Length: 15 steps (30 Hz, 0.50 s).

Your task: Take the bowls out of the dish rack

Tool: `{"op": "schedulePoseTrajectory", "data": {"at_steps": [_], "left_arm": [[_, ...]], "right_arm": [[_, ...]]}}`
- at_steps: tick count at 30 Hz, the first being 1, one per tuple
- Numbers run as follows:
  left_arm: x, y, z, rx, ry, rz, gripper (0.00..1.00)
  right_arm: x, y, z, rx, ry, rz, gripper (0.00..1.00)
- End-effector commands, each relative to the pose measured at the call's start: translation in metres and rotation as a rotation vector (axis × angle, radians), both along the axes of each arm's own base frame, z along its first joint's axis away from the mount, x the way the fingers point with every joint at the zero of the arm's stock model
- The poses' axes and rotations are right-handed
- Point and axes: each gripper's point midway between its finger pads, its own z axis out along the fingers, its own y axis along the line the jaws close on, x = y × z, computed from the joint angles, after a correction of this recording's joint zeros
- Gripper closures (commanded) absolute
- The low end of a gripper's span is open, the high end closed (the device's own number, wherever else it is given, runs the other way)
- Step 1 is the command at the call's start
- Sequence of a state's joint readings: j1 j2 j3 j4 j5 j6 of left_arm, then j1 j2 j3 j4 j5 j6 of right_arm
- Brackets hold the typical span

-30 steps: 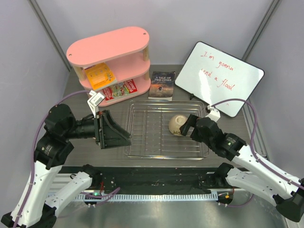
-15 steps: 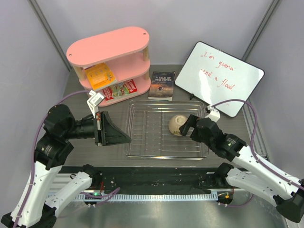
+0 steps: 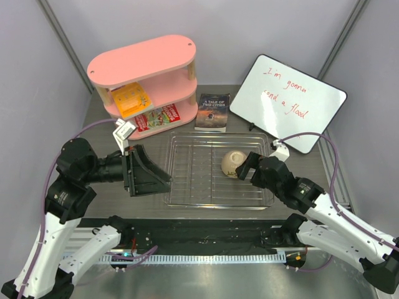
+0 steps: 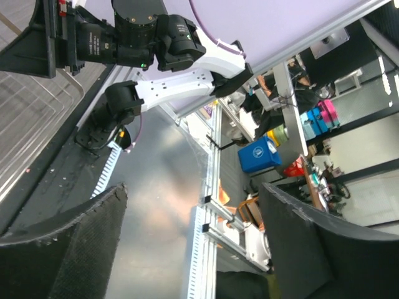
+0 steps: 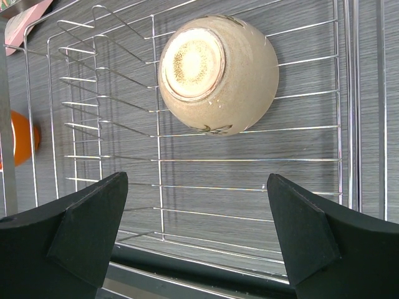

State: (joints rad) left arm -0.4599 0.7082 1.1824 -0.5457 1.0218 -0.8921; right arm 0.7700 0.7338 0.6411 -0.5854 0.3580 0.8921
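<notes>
The silver wire dish rack (image 3: 193, 174) lies in the middle of the table. One beige-tan bowl (image 3: 232, 163) rests upside down in the rack's right half, its foot ring facing the right wrist camera (image 5: 218, 75). My right gripper (image 3: 244, 167) hovers just right of that bowl, open and apart from it (image 5: 198, 230). An orange bowl (image 5: 15, 137) shows at the left edge of the right wrist view, beyond the rack's wires. My left gripper (image 3: 159, 175) hangs at the rack's left end, open and empty (image 4: 193, 243), aimed across at the right arm.
A pink oval shelf unit (image 3: 146, 75) with packets stands at the back left. A book (image 3: 213, 112) lies behind the rack, and a whiteboard (image 3: 287, 103) leans at the back right. The table's near edge carries the black rail with the arm bases (image 3: 206, 237).
The left gripper's jaws closed half a second ago and stand open again now. The right gripper has stayed still at the bowl's right side. The bowl has not moved.
</notes>
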Motion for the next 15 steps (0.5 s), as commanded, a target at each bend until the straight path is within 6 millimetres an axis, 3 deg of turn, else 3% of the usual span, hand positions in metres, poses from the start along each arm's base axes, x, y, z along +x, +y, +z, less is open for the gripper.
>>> {"op": "schedulePoseTrajectory", "data": {"at_steps": [1,5,15], "left_arm": [[-0.007,0.001,0.019,-0.069,-0.063,-0.016,0.09],[-0.011,0.001,0.03,-0.127,-0.065,-0.04,0.0],[-0.014,0.002,0.037,-0.137,-0.084,-0.049,0.0]], "right_arm": [[0.004,0.003,0.006,0.017,-0.026,0.003,0.0],[0.004,0.002,0.007,0.015,-0.03,0.002,0.0],[0.005,0.002,0.01,0.012,-0.037,0.007,0.0]]}}
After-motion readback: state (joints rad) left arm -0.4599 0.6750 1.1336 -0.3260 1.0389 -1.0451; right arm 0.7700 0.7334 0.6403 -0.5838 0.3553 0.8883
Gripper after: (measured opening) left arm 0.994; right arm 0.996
